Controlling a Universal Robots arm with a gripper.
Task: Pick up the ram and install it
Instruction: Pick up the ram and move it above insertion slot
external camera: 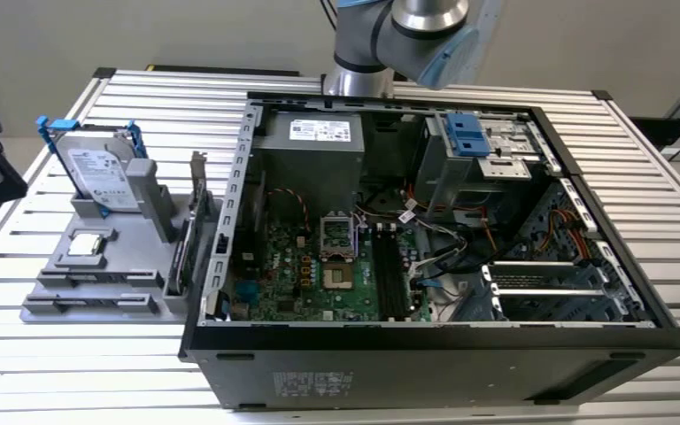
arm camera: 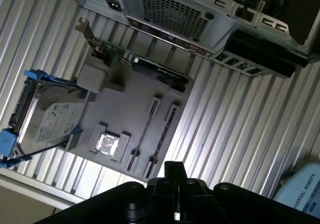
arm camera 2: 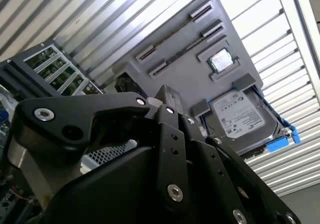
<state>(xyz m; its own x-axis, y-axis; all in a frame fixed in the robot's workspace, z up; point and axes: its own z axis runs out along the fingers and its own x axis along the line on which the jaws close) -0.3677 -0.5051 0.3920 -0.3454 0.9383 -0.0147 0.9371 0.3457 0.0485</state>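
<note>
Nothing of the job is done yet. The two ram sticks, long thin dark strips on edge, sit in the two long slots of the grey plastic holder tray. In the exterior view the tray lies at nine o'clock of the open black computer case on the slatted metal worktop. The grey-and-blue robot arm carries its black hand over the tray, fingers seemingly pressed together on nothing. The black memory slots on the green motherboard look bare. Pick-up and fitting both remain.

Counted:
- two ram sticks
- one silver hard drive in a blue frame
- one dark expansion card
- one square silver processor chip
- one case
- one arm
</note>
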